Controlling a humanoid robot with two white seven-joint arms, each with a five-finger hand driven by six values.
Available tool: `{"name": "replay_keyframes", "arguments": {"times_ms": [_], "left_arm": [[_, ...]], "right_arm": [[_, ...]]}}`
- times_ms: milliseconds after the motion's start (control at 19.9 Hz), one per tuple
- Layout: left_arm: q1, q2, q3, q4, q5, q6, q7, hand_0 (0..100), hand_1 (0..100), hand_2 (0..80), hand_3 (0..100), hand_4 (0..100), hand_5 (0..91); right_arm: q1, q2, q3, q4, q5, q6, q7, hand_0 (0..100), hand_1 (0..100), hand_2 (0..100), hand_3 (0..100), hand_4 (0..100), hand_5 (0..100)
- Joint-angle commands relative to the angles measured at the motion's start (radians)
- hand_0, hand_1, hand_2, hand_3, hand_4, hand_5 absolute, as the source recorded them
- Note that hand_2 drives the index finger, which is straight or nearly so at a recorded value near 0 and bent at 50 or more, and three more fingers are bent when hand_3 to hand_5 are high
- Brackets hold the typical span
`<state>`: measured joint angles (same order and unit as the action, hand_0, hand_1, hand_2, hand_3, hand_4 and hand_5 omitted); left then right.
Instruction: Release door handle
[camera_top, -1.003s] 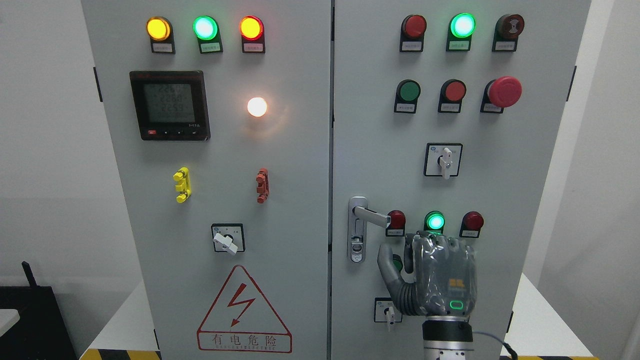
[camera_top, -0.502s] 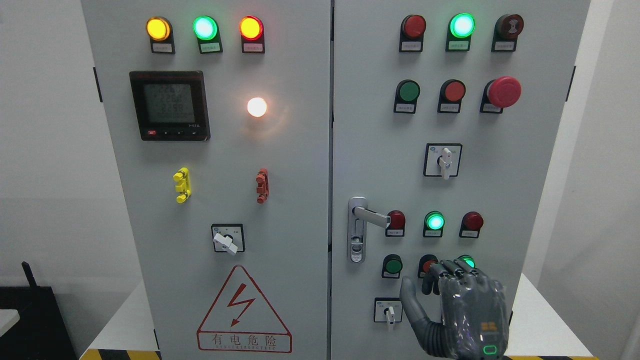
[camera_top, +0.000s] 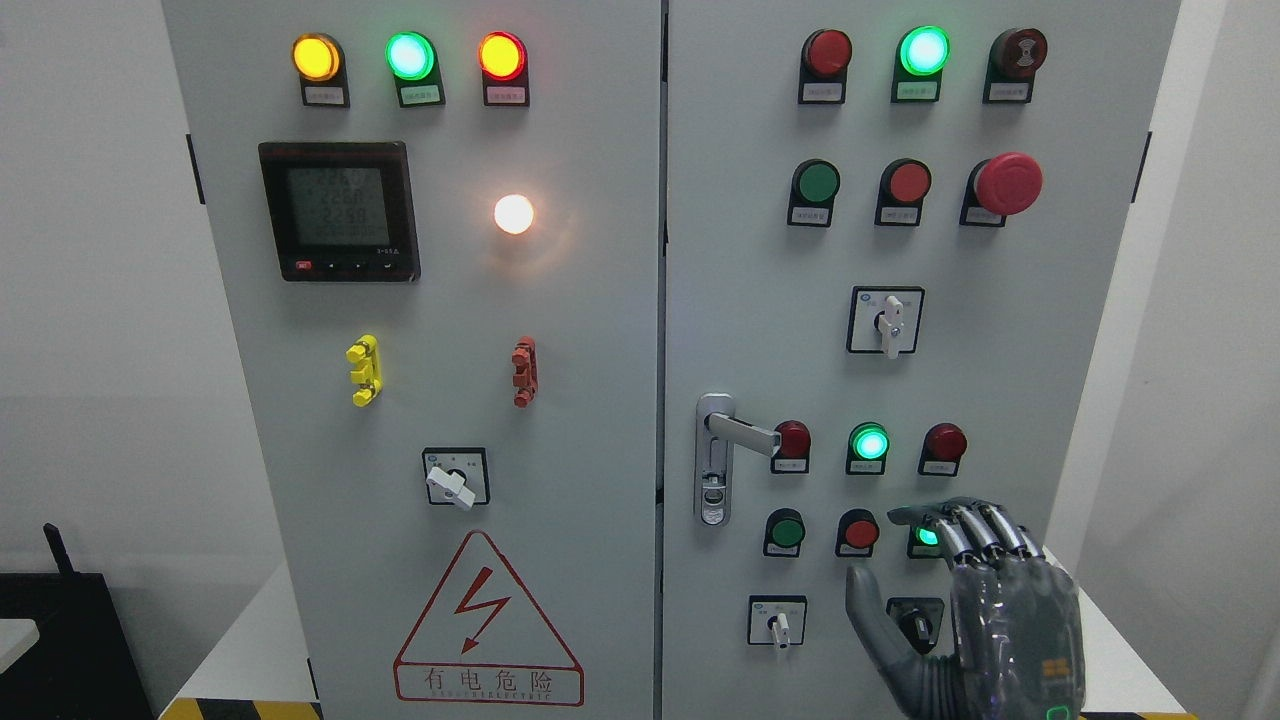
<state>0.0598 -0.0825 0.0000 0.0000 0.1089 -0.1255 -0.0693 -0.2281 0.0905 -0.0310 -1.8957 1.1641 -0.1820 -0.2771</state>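
Observation:
The silver door handle (camera_top: 738, 432) sits on the left edge of the grey cabinet's right door (camera_top: 760, 300), its lever pointing right and free of any hand. My right hand (camera_top: 975, 600) is at the lower right, well below and right of the handle. Its fingers are relaxed and slightly bent, holding nothing, with the thumb spread to the left. The fingertips partly cover a lit green button (camera_top: 928, 537). My left hand is out of view.
Rows of red and green buttons, a red emergency stop (camera_top: 1010, 183) and rotary switches (camera_top: 886, 320) cover the right door. The left door (camera_top: 560, 330) carries a meter (camera_top: 339, 211), lamps and a high-voltage warning triangle (camera_top: 487, 625). A white wall lies to the right.
My right hand has moved to the right, away from the handle. The buttons it covered earlier now show.

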Motion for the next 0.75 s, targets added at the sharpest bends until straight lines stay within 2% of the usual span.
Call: {"name": "replay_keyframes", "arguments": {"times_ms": [0,452,702], "left_arm": [[0.000,0.001,-0.012,-0.015,0.000,0.000,0.000,12,39,0.0,0,0,0.0],[0.000,0.001,-0.012,-0.015,0.000,0.000,0.000,12,39,0.0,0,0,0.0],[0.000,0.001,-0.012,-0.015,0.000,0.000,0.000,12,39,0.0,0,0,0.0]], "right_arm": [[0.001,0.000,-0.064,-0.020,-0.038,-0.002,0.010,37,16,0,3,0,0],[-0.007,0.000,-0.044,-0.022,-0.038,-0.002,0.010,37,17,3,5,3,1],[-0.005,0.011,-0.033,-0.022,-0.038,-0.004,0.010,37,18,6,8,5,3]]}}
